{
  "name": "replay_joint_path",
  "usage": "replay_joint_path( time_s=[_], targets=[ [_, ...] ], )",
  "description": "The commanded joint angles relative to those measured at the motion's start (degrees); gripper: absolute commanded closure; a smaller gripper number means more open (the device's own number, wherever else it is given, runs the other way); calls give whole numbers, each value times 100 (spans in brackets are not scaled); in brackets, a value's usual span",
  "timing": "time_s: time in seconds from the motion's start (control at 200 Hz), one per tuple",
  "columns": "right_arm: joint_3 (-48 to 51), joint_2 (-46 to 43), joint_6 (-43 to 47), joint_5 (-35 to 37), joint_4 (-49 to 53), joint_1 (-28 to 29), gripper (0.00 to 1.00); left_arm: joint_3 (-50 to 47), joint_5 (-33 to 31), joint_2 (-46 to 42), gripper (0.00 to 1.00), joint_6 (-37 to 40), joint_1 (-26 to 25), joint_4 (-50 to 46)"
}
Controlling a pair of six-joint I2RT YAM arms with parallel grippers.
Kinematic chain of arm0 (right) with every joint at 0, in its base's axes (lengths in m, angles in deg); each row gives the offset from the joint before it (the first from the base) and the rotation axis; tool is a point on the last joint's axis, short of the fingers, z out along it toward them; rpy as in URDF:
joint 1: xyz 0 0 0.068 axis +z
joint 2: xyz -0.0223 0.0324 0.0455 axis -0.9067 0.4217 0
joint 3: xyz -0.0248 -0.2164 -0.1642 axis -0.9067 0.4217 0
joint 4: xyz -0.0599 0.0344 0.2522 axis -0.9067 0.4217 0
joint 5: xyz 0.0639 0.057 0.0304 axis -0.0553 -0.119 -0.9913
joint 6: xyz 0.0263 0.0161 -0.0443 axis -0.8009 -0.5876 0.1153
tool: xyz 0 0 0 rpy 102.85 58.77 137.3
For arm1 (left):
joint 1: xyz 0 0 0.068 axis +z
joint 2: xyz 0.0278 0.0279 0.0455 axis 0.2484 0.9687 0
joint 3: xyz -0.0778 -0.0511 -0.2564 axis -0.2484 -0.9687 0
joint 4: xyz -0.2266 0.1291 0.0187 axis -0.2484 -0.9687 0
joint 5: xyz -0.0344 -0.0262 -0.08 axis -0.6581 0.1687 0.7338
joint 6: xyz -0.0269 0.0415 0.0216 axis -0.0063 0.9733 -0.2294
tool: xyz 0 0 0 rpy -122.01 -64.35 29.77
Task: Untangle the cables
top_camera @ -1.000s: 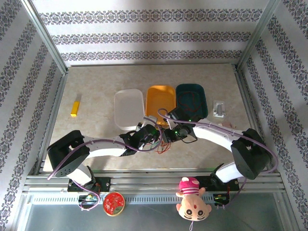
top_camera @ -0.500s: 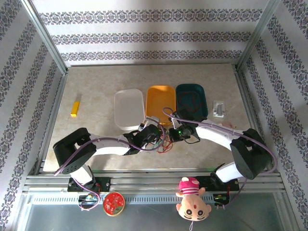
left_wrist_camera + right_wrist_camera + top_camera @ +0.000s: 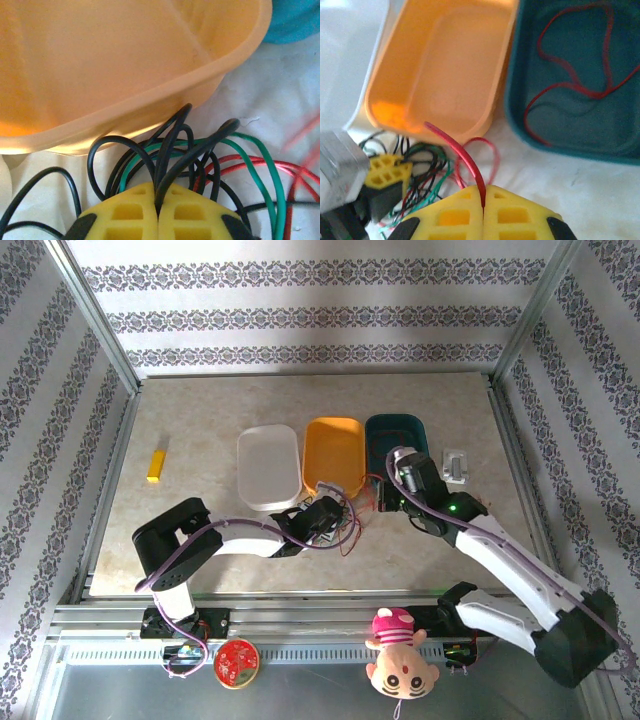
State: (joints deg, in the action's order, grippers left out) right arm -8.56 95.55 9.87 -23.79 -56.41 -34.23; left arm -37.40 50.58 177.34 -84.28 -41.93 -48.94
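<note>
The cables (image 3: 346,531) lie as a tangle of thin black, green and red wires on the table, just in front of the orange bin (image 3: 333,455). My left gripper (image 3: 331,513) (image 3: 159,194) is low at the tangle, shut on black cables (image 3: 172,145) that arch out between its yellow fingers. Green (image 3: 252,150) and red (image 3: 260,162) wires loop to its right. My right gripper (image 3: 384,498) (image 3: 483,192) hovers to the right of the tangle, shut on a red cable (image 3: 462,155) that curves up and left. Another red cable (image 3: 570,85) lies in the teal bin (image 3: 520,120).
A white bin (image 3: 268,468), the orange bin and the teal bin (image 3: 398,445) stand side by side behind the tangle. A yellow block (image 3: 156,465) lies at the far left and a small white part (image 3: 455,466) at the right. A plush doll (image 3: 400,665) sits at the near rail.
My left gripper has shut on the black cables at the tangle. My right arm, which shut on the red cable earlier, has swung right and back, drawing it out of the tangle.
</note>
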Motion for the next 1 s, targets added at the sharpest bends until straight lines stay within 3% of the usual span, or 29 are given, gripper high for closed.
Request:
replay_joint_path(
  time_s=[0.0,0.195,0.39,0.615,0.994],
  targets=[
    [-299,-408,-254,821,-62,-84,100,67,69,83,100,40,-64,-245],
    [-647,-931,-311,1457,-238,-382,100,-32,7,20,100,0,-64,-202],
    [-1142,-881,-218,1002,-441,-1128,100,-84,-40,-26,100,-12,-64,-184],
    [-1425,267,-358,334,-476,-1948,100,-118,-42,-95,100,5,-64,-134],
    [-1164,2443,-798,-622,-1486,-2170,100,-240,-75,-240,100,-18,-64,-61]
  ],
)
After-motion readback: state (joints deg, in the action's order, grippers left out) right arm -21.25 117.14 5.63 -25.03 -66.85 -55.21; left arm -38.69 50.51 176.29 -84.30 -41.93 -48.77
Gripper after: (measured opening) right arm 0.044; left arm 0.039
